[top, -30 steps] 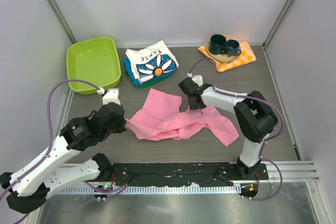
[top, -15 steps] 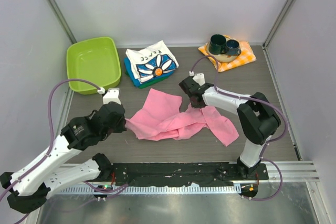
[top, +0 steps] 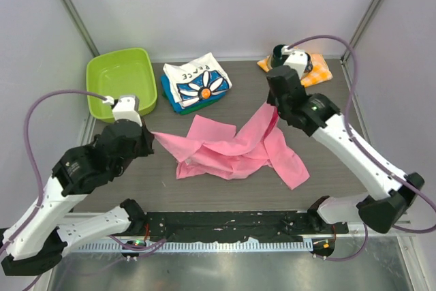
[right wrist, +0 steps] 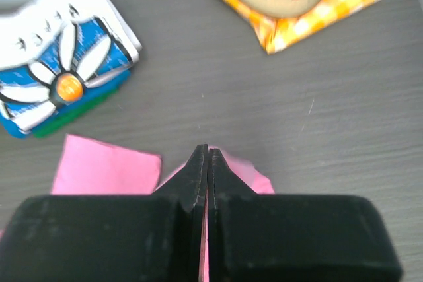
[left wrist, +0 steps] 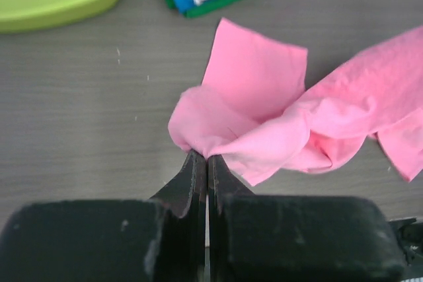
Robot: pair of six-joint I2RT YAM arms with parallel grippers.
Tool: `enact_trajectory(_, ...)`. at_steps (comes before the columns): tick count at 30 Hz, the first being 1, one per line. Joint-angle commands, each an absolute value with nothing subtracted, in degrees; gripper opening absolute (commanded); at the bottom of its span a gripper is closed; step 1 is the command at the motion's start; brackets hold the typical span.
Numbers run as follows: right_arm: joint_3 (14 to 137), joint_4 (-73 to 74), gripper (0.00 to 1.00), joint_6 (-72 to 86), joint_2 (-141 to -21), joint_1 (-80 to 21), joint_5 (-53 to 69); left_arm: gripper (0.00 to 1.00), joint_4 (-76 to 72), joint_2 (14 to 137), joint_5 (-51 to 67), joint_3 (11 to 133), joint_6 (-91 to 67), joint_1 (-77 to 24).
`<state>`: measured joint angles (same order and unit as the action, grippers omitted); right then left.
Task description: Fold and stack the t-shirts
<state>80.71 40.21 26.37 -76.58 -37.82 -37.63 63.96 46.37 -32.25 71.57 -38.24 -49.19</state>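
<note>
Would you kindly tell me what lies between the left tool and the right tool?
The pink t-shirt spans that gap, rumpled, with the left tool and the right tool each shut on an edge of it; the top view shows this.

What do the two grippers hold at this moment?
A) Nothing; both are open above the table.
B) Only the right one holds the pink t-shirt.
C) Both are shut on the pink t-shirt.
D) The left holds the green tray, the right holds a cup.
C: each wrist view shows it, the left gripper and the right gripper both shut on a pinch of the pink t-shirt.
</note>
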Motion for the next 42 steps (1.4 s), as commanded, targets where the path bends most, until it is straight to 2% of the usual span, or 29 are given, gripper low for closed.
enact_trajectory(1,90.4,46.4,0.01,24.3,-71.4,-38.1,-42.0,0.00,62.8,48.3,-38.4,84.0,-33.7,-48.9)
enact_trajectory(7,102.7,51.2,0.01,22.6,-61.1,-38.1,-44.4,0.00,64.3,49.3,-40.6,103.0,-29.6,-48.9)
enact_trajectory(10,109.8,53.0,0.01,20.7,-57.9,-38.1,-42.2,0.00,61.6,47.8,-37.7,108.7,-26.1,-48.9)
enact_trajectory(19,127.4,54.4,0.01,16.4,-54.8,-36.6,-31.5,0.00,52.9,43.8,-20.7,114.6,-18.7,-48.9)
enact_trajectory(22,128.6,52.1,0.01,15.2,-54.3,-34.1,-27.1,0.00,47.7,43.2,-14.3,114.4,-17.2,-48.9)
enact_trajectory(29,133.5,51.9,0.01,15.3,-56.2,-28.2,-20.0,0.00,46.5,49.1,-10.6,123.1,-15.3,-48.9)
enact_trajectory(33,134.7,51.9,0.01,15.8,-57.6,-27.4,-19.6,0.00,44.2,51.4,-10.8,125.2,-14.3,-48.9)
enact_trajectory(39,138.5,51.6,0.01,15.8,-60.3,-26.7,-19.2,0.00,44.7,57.7,-10.7,134.5,-12.5,-48.9)
enact_trajectory(42,136.7,51.7,0.01,15.7,-60.7,-26.7,-22.3,0.00,43.8,59.4,-14.4,131.9,-10.0,-49.0)
